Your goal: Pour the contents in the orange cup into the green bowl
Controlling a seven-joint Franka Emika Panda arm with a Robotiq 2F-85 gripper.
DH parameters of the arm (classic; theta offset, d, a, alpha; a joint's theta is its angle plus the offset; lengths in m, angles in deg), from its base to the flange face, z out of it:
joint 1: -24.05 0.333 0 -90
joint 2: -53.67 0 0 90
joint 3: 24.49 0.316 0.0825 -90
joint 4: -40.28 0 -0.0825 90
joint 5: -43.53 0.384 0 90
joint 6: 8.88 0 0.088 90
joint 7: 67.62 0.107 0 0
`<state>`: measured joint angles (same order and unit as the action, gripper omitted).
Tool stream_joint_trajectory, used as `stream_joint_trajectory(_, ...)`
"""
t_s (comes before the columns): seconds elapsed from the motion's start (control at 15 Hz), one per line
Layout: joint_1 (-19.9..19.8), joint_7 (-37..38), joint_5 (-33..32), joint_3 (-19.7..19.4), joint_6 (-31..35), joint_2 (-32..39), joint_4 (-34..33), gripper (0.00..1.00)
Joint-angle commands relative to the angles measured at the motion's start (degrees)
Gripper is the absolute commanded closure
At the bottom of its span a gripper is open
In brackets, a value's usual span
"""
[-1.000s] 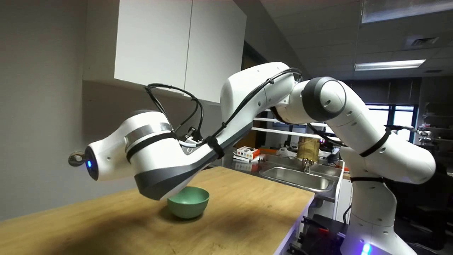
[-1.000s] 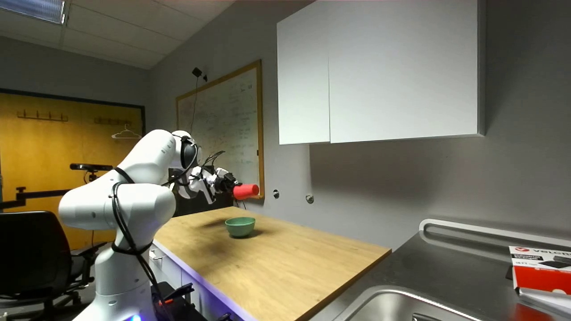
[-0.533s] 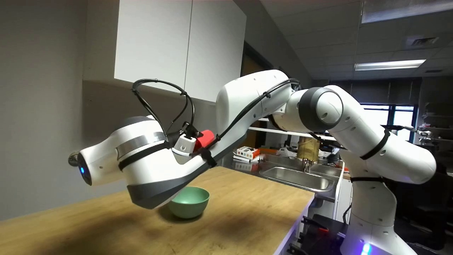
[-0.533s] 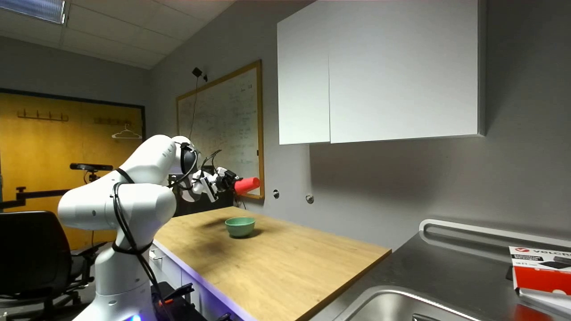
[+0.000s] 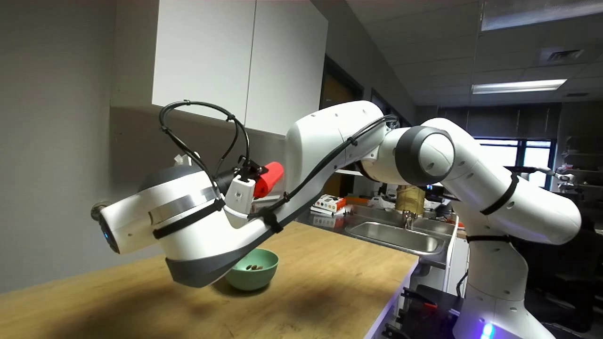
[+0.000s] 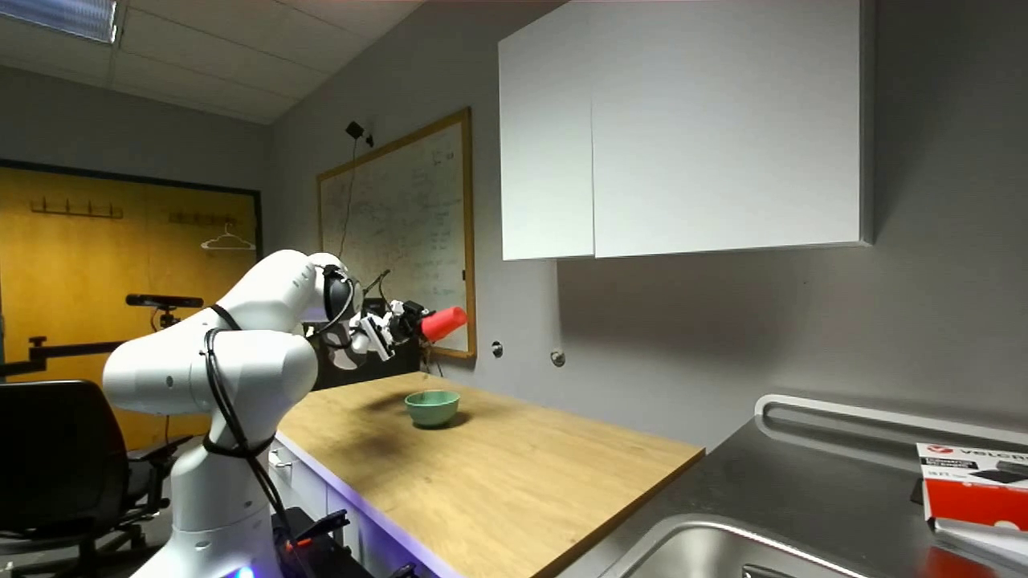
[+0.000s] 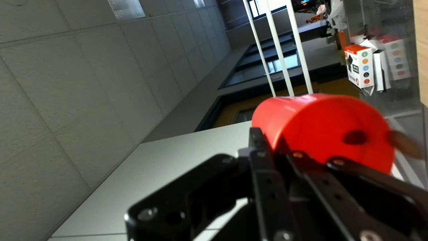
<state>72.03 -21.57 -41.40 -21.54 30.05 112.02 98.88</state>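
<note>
- Tilting mouth-down toward eight o'clock in an exterior view: one orange cup, its base raised higher than half a second ago.
- Gripper: one, clamped on the cup's wall at the rim.
- Green bowl: one, upright on the counter, place unchanged, at six o'clock below the cup in both exterior views.
- Brown pieces: several, small, inside the bowl; come into sight within that same half second.
- Blurred brown piece: one, at the cup mouth's three o'clock edge, wrist view; whether it touches cannot be told.
</note>
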Motion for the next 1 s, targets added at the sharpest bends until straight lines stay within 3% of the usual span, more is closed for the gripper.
stream_joint_trajectory(0.0,0.79,-4.33,-2.21,-1.16,-1.77,2.46,-4.48,0.98)
stream_joint_trajectory(0.6,1.01,-7.07,-3.57,-1.56,-2.95,4.16,-7.0,0.98)
stream_joint_trajectory(0.93,0.38,-10.7,-0.24,-0.03,-3.95,5.15,-10.15,0.98)
